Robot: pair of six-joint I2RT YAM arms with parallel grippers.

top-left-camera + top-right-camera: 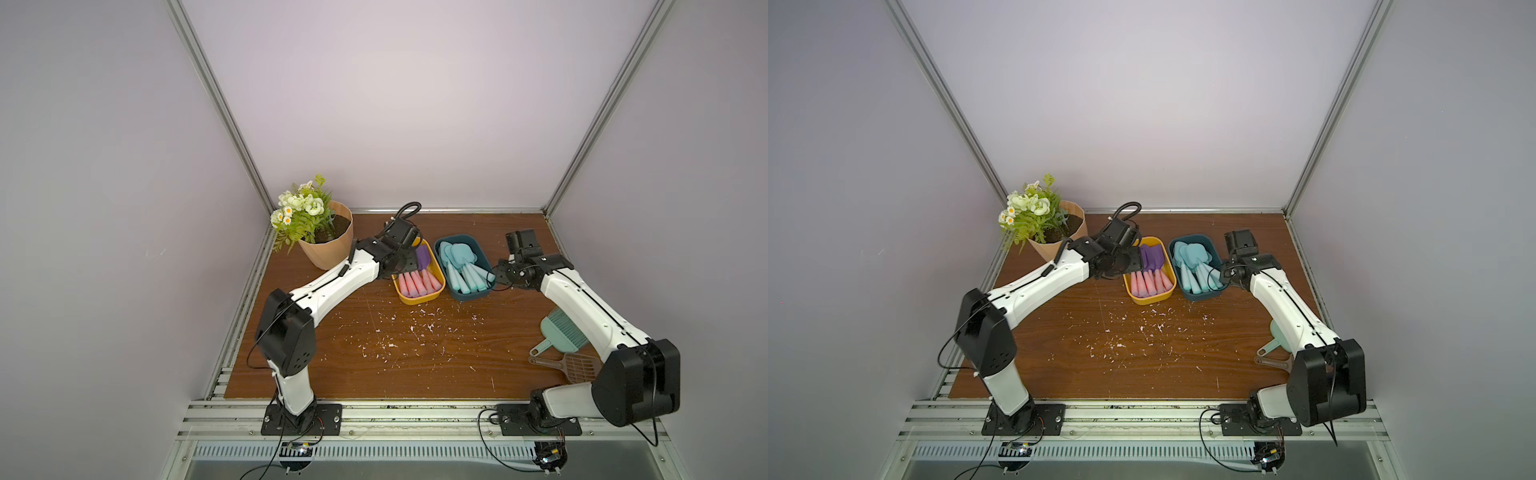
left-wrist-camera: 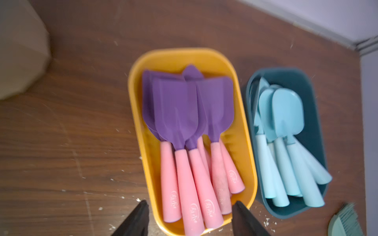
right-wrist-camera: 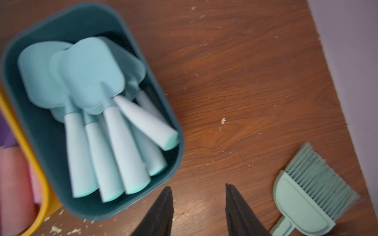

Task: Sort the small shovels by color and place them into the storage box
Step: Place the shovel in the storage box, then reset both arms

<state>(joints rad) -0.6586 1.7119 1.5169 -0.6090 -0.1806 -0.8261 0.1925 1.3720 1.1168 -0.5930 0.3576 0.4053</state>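
— Purple blades on pink handles: where do they lie, seen from the top?

— In both top views the purple shovels [image 1: 423, 258] lie in the yellow box [image 1: 420, 297], right beneath the left gripper [image 1: 1134, 261], which hangs over the side of that box nearer the flower pot [image 1: 328, 249]. The aqua shovels [image 1: 462, 266] fill the dark teal box [image 1: 470, 296], just beside the yellow one, on the side away from that gripper. The right arm [image 1: 582, 299] has its wrist next to the teal box, but its fingers are too small there to judge. A green brush [image 1: 563, 332] and a brown slotted scoop [image 1: 579, 368] lie near that arm's elbow.

— And the left wrist view?

— The left gripper's fingers [image 2: 141, 214] stand spread wide and pinch nothing. The pink handle ends lie below the gap between them, with the blades pointing away from the tool. One fingertip is over the bare wooden table [image 2: 61, 143], the other over the yellow box's rim. The teal box sits beyond that second finger.

— The right wrist view?

— The right gripper [image 3: 198, 188] also stands parted, with only bare wood between its fingers. The teal box lies just to one side of them, its aqua handles turned toward the tool. The brush lies on the other side. Every shovel that shows is in a box.
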